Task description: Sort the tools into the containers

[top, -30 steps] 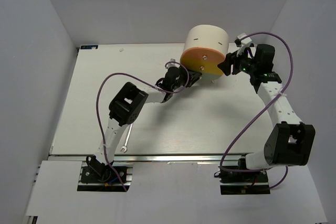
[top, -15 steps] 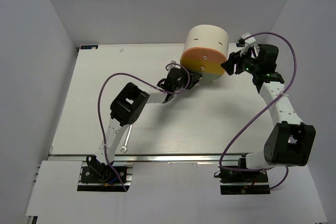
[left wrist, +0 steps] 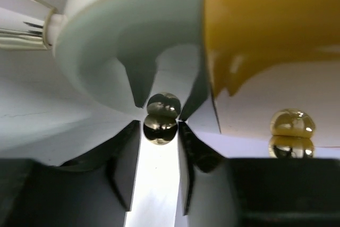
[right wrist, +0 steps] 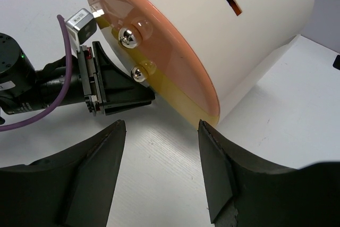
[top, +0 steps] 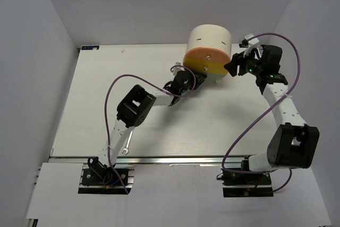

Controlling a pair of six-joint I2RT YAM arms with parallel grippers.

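Where things stand: the left gripper [top: 195,78] is at the front of the cabinet [top: 210,38], w/ its jaws apart, one on either side of the small knob [left wrist: 160,126] of the pale drawer [left wrist: 106,41]. They sit v. close to the knob, but we can't tell if they actually pinch it. The right gripper [right wrist: 162,126] hangs wide apart w/ nothing in it, near the cabinet's right side but not touching.

Tools: we only see the wrench [top: 126,146], on the surface [top: 95,78] at the near edge, just beside the left arm's lower link. No screwdrivers in view.

What could go wrong, as we judge it:
- Knob is tiny, round and shiny. If the pinch is weak or off-centre, the jaws prob. slide off when we pull and the drawer stays shut.
- Cabinet seems to lie on its curved wall and nothing holds it. A pull on the knob could drag or roll the whole drum toward the left arm instead of opening the drawer. The right gripper isn't bracing it.
- The yellow drawer [left wrist: 255,19] starts right next to the knob, so the nearer jaw may catch its edge and jam or tug the wrong drawer.
- The wrench is near the surface's edge, so a swing of the left arm could knock it off.
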